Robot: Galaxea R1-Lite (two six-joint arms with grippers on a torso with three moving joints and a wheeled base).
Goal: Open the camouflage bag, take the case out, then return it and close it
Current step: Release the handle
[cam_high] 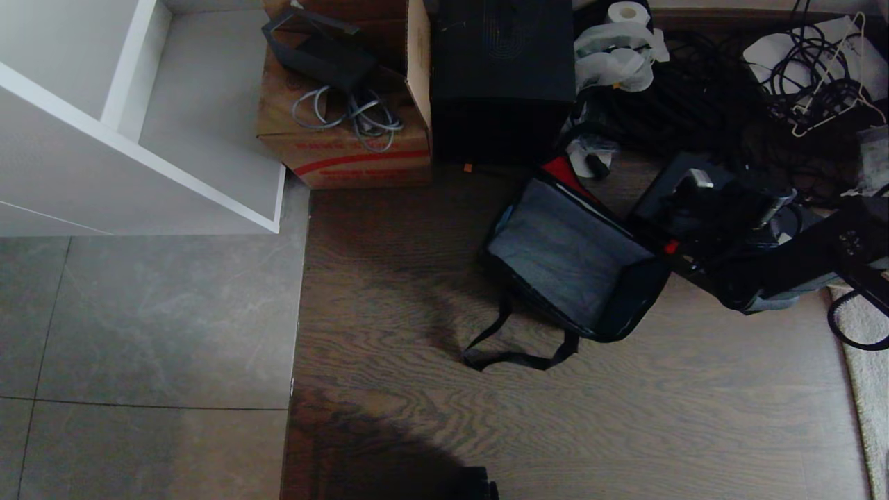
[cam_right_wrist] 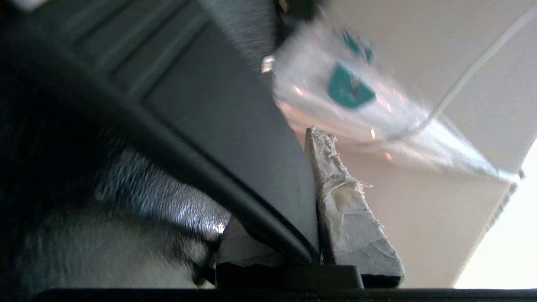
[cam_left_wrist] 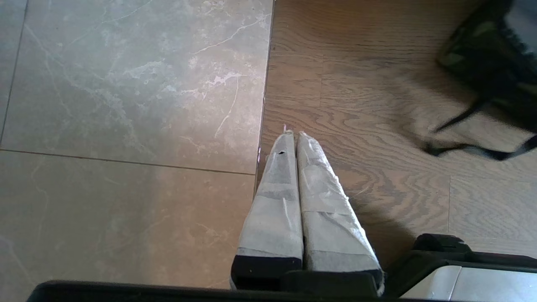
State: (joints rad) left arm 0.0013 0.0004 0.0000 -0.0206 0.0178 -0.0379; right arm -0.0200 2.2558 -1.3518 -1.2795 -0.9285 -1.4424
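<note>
Case (cam_high: 701,208) handle gripped by right gripper (cam_right_wrist: 312,201)

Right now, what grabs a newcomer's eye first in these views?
The camouflage bag lies open on the wood floor at centre right, its grey lining showing and nothing inside, its black strap trailing towards the camera. Just to its right, the right gripper is shut on the black handle of the case, among tangled cables. The left gripper hangs shut over the seam between tile and wood.
</note>
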